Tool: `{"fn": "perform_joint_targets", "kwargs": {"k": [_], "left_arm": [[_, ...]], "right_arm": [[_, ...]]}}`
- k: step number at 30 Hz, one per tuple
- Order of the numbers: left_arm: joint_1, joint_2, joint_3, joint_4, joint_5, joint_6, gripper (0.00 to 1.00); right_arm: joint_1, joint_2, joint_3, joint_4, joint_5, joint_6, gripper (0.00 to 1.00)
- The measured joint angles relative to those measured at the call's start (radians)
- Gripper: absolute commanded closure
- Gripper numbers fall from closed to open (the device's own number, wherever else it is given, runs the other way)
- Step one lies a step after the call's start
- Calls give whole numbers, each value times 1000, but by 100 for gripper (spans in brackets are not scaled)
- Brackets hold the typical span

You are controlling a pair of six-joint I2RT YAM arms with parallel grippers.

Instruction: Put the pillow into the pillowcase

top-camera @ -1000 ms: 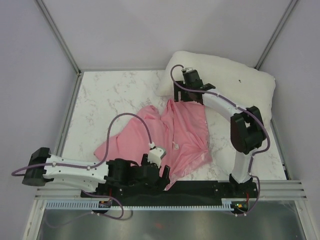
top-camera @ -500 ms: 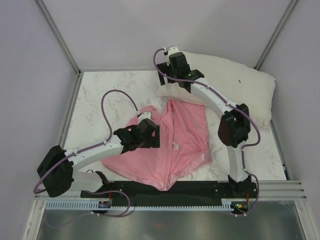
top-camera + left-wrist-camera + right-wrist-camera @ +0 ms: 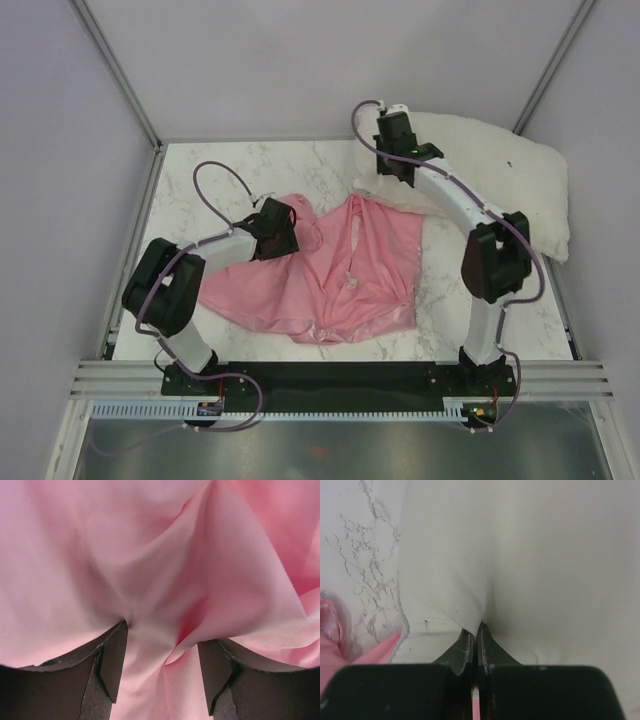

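Observation:
The white pillow lies at the back right of the table. My right gripper sits at its left near corner. In the right wrist view its jaws are together, pinching a puckered fold of the pillow. The pink satin pillowcase lies crumpled in the middle of the table. My left gripper presses down on its upper left part. The left wrist view shows that gripper with its jaws apart and a bunched fold of pillowcase between its fingers.
The marbled table has metal rails along its left and right sides and pale walls behind. A black base bar runs along the near edge. A corner of pink pillowcase lies close beside the pillow's edge.
My left arm swung from the near edge out onto the pillowcase's upper left part. My right gripper shut on the pillow's corner, and the pillow shifted to the right.

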Motion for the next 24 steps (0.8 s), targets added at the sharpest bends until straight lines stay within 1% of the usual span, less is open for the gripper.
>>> {"fn": "perform_joint_targets", "kwargs": {"k": [4,7,9,12,15,18,21,24], "left_arm": [[8,53,65,5,-18,32,33],[8,46,71,3,-22,48,29],[8,23,69,-8,-22,61,28],[2,-62,60,-36,-24,78,23],[-31,-167,61,-81,-61,93,19],[-108,-245,87,-140,-78,106,18],[-185,-246,149,-166,-53,116,18],[-227,-187,212,-167,-9,117,18]], "right_arm": [[-70,-313,-252,7,-39,54,100],[-71,-549,-409,21,-92,85,100],[-54,-707,-517,12,-125,99,100],[-48,-865,-622,-23,-164,111,100],[-47,-964,-673,-79,-175,115,100],[-47,-1059,-694,-147,-173,119,98],[-47,-1126,-694,-192,-161,122,99],[-47,-1151,-694,-220,-140,134,100]]}}
